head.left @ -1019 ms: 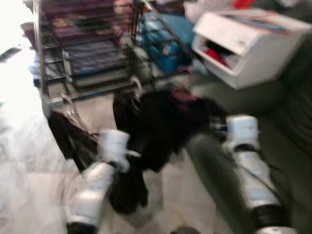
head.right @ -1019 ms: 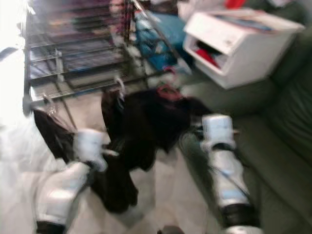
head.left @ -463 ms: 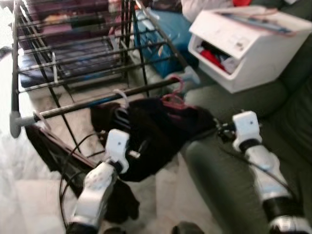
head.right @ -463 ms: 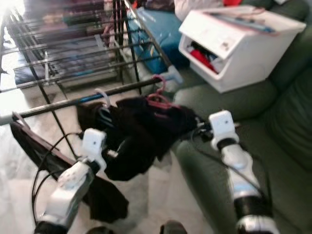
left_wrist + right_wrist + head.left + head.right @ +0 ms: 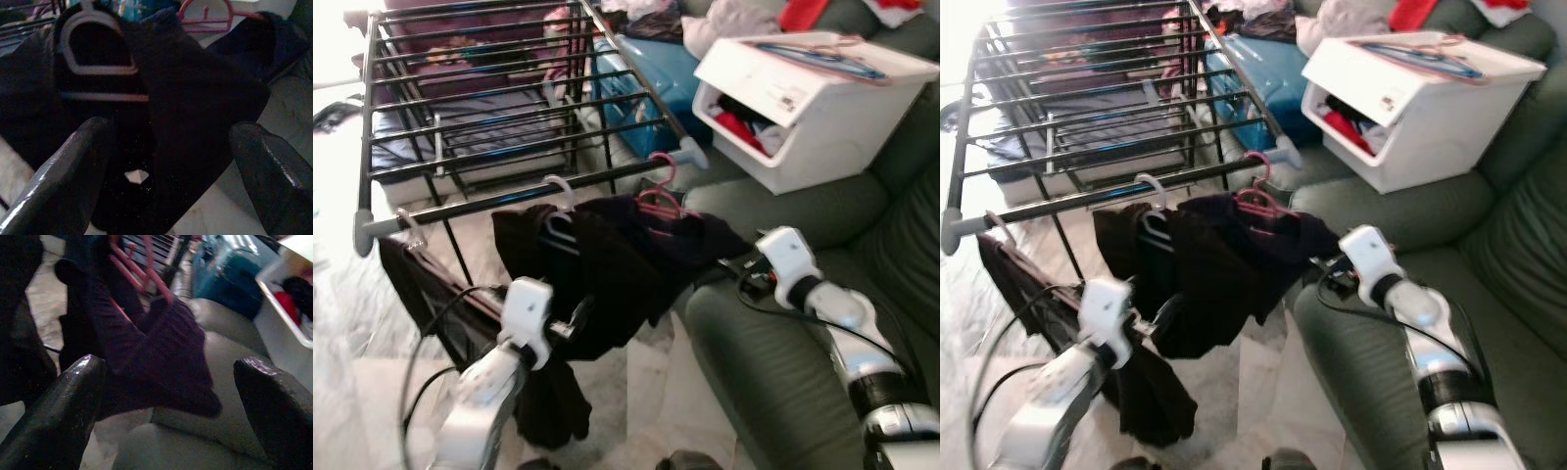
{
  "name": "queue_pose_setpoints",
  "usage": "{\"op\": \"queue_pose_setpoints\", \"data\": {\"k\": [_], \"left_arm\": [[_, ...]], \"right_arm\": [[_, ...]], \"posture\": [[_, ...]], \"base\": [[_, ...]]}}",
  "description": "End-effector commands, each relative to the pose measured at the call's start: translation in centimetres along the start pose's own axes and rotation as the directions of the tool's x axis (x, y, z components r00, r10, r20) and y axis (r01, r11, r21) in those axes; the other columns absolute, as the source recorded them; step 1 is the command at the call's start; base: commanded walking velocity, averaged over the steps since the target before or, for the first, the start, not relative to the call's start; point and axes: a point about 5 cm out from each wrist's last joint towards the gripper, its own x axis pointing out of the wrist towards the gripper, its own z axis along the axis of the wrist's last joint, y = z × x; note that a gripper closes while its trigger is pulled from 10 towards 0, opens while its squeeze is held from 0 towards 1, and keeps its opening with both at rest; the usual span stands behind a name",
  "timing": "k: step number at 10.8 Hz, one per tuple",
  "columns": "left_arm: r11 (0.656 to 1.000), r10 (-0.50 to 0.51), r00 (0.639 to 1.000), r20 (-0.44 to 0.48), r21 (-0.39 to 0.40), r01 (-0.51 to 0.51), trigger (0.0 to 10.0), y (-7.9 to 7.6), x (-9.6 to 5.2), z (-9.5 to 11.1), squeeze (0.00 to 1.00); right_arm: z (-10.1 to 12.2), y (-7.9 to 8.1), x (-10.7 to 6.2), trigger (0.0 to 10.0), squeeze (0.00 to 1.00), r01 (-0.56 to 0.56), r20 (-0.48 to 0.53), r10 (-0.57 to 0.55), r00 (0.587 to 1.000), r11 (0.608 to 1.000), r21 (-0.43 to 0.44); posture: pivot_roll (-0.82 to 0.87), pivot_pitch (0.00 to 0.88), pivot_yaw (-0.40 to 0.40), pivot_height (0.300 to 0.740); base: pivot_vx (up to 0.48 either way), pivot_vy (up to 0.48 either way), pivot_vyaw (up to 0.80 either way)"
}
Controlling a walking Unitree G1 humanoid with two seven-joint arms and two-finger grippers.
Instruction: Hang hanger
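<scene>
Pink hanger (image 5: pixel 658 199): hooked on the front bar of the drying rack (image 5: pixel 509 201), a dark garment (image 5: pixel 680 245) draped on it.
White hanger (image 5: pixel 558 201): hung beside it.
Left gripper (image 5: pixel 161 166): spread wide, nothing held.
Right gripper (image 5: pixel 166 396): spread wide, near the garment.

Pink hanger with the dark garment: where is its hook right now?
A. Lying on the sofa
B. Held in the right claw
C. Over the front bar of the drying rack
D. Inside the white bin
C: the pink hanger has its hook over the front bar of the drying rack, and the right claw is open and empty.
</scene>
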Motion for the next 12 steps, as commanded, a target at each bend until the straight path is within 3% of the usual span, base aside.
{"op": "queue_pose_setpoints", "data": {"k": [1,3,5,6,8,10,11,12], "left_arm": [[1.0,-0.001,1.0,0.009,0.004,0.001,10.0,0.3,-0.3,0.5,0.0],[1.0,0.027,0.999,-0.017,0.006,-0.027,10.0,0.8,-1.2,0.5,0.0],[1.0,0.022,0.999,-0.03,0.014,-0.021,10.0,0.6,-2.0,0.8,0.0],[0.999,0.034,0.998,-0.054,0.019,-0.033,10.0,0.8,-3.1,0.7,0.0],[0.998,0.061,0.994,-0.09,0.031,-0.059,10.0,1.4,-4.9,0.6,0.0],[0.997,0.07,0.992,-0.102,0.032,-0.067,10.0,1.3,-5.4,0.7,0.0],[0.997,0.076,0.991,-0.112,0.03,-0.073,10.0,1.2,-5.8,0.7,0.0],[0.997,0.077,0.99,-0.121,0.028,-0.074,10.0,1.1,-6.0,0.6,0.0]], "right_arm": [[1.0,-0.4,0.6,10.0,0.0,-0.015,0.025,0.016,1.0,0.999,-0.046],[2.4,-1.8,1.2,10.0,0.0,0.05,0.069,-0.041,0.997,0.99,-0.129],[2.9,-2.8,1.5,10.0,0.0,0.062,0.059,-0.052,0.997,0.98,-0.188],[3.3,-3.5,1.9,10.0,0.0,0.072,0.029,-0.067,0.997,0.962,-0.263],[3.5,-4.4,2.4,10.0,0.0,0.105,-0.023,-0.115,0.993,0.956,-0.275],[2.7,-4.4,2.6,9.8,0.0,0.121,-0.091,-0.152,0.984,0.952,-0.281],[3.0,-4.7,2.8,1.1,0.0,0.159,-0.095,-0.189,0.977,0.953,-0.257],[3.3,-4.8,3.1,0.0,0.0,0.187,-0.093,-0.21,0.973,0.959,-0.212]], "posture": [[0.04,0.031,0.002,0.74],[0.04,0.044,0.006,0.74],[0.07,0.085,0.008,0.74],[0.1,0.105,0.01,0.74],[0.15,0.14,0.01,0.74],[0.17,0.152,0.007,0.74],[0.18,0.156,0.006,0.74],[0.18,0.157,0.004,0.74]], "base": [[0.0,0.0,0.0],[0.0,0.0,0.0],[0.0,0.0,0.0],[0.0,0.0,0.0],[0.0,0.0,0.0],[0.0,0.0,0.0],[0.0,0.0,0.0],[0.0,0.0,0.0]]}}
